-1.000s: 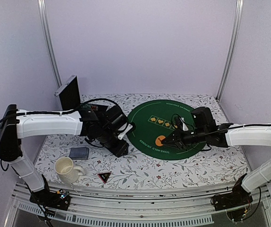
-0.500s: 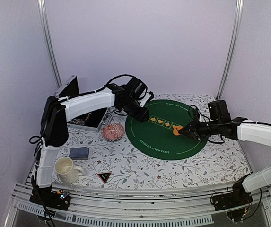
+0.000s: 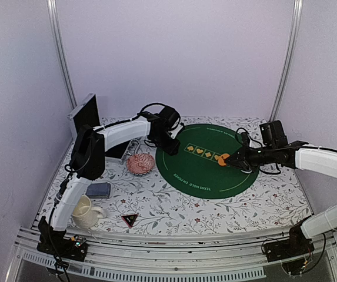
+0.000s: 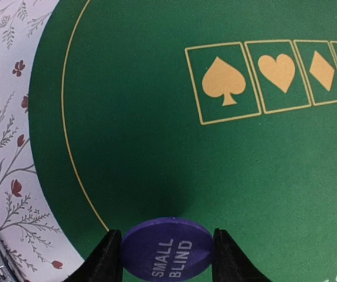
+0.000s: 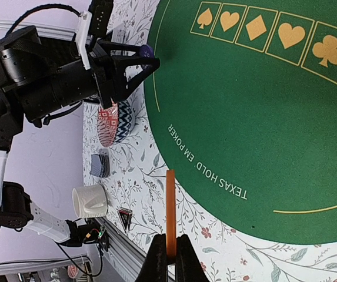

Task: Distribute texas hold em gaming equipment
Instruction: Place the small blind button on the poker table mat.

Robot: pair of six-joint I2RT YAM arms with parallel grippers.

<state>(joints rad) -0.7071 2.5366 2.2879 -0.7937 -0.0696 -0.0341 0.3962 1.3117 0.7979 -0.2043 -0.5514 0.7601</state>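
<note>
Left wrist: left fingers (image 4: 106, 259) pinch a purple SMALL BLIND button (image 4: 167, 255); right wrist: right fingers (image 5: 156, 259) clamp an orange button (image 5: 170, 211).

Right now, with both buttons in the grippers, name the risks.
The right gripper pinches the orange button by one edge only; it may pivot or slip out and roll. The left gripper holds the blue Small Blind button near the rim of the green mat; dropped here, it might land partly off the mat.

The blue button (image 4: 167, 249) marked SMALL BLIND was cut off by the lower edge of the left wrist view. The orange button (image 5: 170, 211) showed only its thin edge in the right wrist view. Print on the black triangular marker (image 3: 129, 220) was too small to read.
</note>
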